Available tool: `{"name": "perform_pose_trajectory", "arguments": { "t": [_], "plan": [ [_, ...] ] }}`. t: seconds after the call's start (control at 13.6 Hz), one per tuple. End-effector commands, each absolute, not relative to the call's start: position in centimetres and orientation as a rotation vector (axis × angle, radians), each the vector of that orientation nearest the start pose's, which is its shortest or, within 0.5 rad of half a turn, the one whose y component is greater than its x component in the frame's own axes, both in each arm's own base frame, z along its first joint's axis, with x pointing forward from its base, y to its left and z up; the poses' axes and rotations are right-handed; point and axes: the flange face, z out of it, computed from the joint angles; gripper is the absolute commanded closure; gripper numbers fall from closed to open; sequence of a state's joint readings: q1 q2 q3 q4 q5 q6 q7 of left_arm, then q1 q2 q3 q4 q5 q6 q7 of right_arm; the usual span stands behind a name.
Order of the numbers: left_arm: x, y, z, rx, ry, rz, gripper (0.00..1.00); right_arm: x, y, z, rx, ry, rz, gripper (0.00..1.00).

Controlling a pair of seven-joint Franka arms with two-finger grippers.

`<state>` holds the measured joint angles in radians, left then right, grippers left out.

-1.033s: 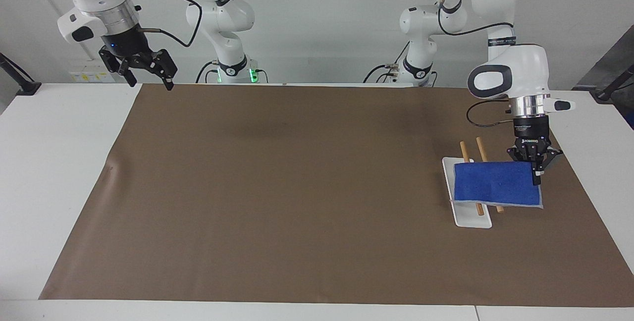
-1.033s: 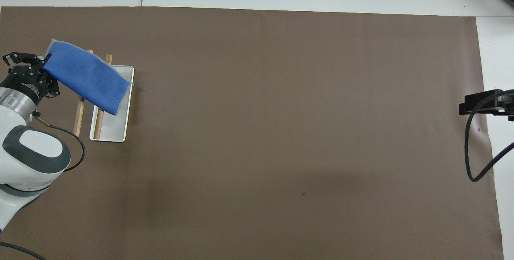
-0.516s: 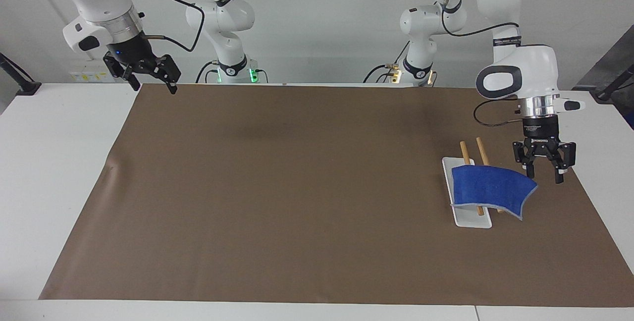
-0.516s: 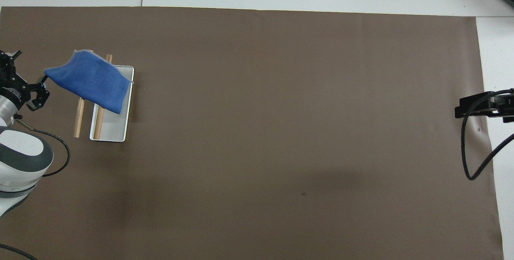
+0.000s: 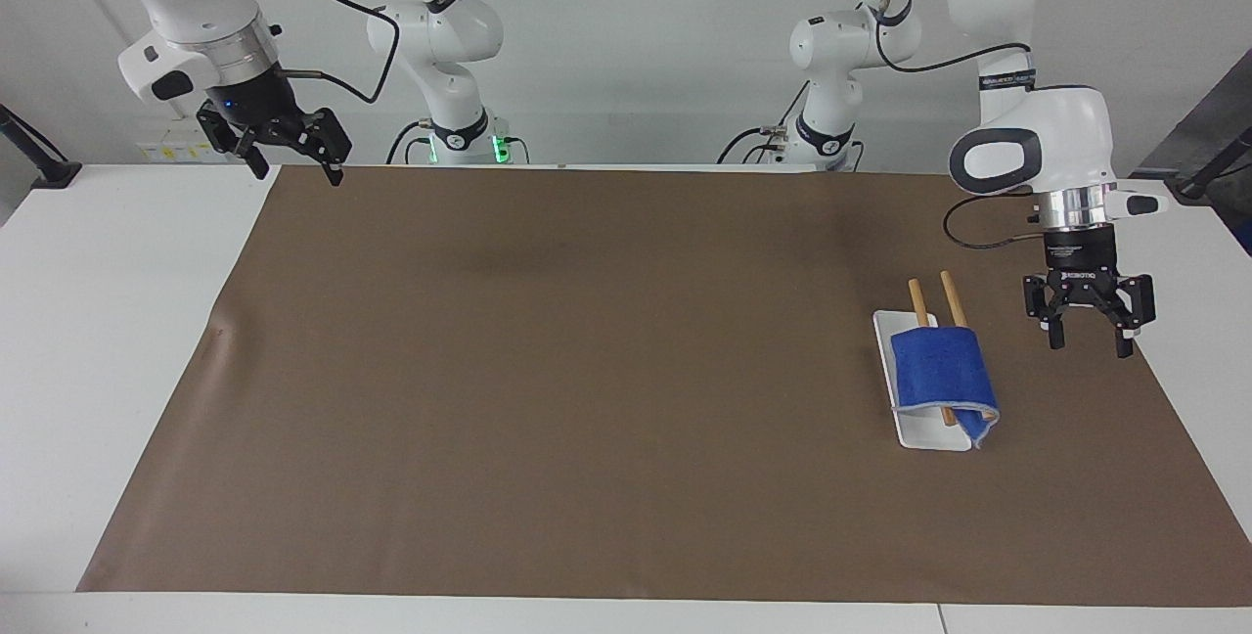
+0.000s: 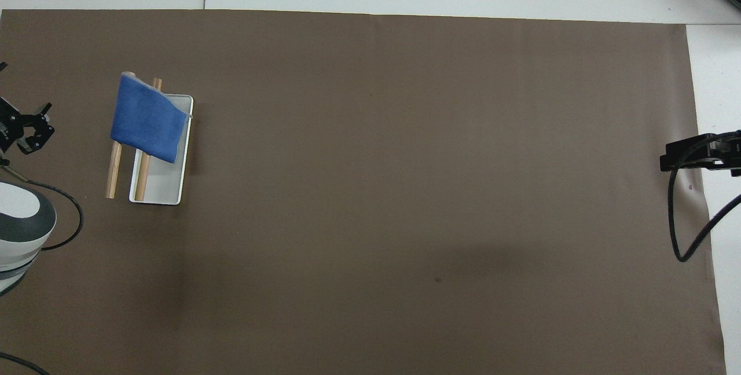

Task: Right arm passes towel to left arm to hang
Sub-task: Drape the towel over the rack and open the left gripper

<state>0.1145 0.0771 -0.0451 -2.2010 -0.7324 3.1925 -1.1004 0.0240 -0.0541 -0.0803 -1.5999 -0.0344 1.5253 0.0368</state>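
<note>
- The towel point(image 5: 941, 372) hung draped over the two wooden rods point(image 5: 919, 301) of the rack point(image 5: 929, 436), at the left arm's end of the table point(image 5: 108, 321).
- Its blue cloth covered the stretch of the rods farther from the robots; the bare rod ends nearer the robots stuck out from under it.
- One corner of the towel drooped past the rack's white base, down toward the brown mat point(image 5: 587, 370).
- In the overhead view the towel point(image 6: 146, 123) lay across both rods point(image 6: 114, 169), and part of it overlapped the white base point(image 6: 165, 187).
- The left gripper point(image 5: 1088, 336) hung above the mat just beside the rack, toward the left arm's edge of the table, and pointed down at a slant.
- Its fingers stood apart, and nothing was between them; the towel was clear of them, with a gap of mat showing in between.
- In the overhead view only the tip of the left gripper point(image 6: 23, 129) showed at the frame's edge, beside the rack.
- The right gripper point(image 5: 284, 140) hung raised over the corner of the mat at the right arm's end, well apart from the towel and rack.
- Its fingers were spread, and it held nothing.
- In the overhead view the right gripper point(image 6: 692, 152) showed only as a black shape at the mat's edge.
</note>
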Motion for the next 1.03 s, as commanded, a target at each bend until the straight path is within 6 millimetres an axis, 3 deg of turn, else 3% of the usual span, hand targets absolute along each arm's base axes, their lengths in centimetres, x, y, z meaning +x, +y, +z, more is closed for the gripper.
{"name": "perform_pose_trajectory", "arguments": {
  "t": [0.0,0.07,0.22,0.44,0.96],
  "plan": [
    [57.3,9.0,45.3,1.421,1.872,0.746,0.07,52.4,-3.6,63.9,-3.169,0.124,0.047,0.0],
    [57.5,7.9,45.4,1.437,1.852,0.739,0.0,52.4,-3.6,64.0,-3.169,0.126,0.045,0.0],
    [57.8,5.2,46.1,1.475,1.8,0.726,0.0,52.4,-3.8,63.9,-3.169,0.131,0.048,0.0],
    [57.4,2.9,48.1,1.492,1.736,0.731,0.0,52.4,-3.8,64.0,-3.169,0.131,0.045,0.0],
    [55.8,0.8,53.4,1.61,1.595,0.691,0.0,52.4,-3.8,64.0,-3.169,0.131,0.045,0.0]
  ]
}}
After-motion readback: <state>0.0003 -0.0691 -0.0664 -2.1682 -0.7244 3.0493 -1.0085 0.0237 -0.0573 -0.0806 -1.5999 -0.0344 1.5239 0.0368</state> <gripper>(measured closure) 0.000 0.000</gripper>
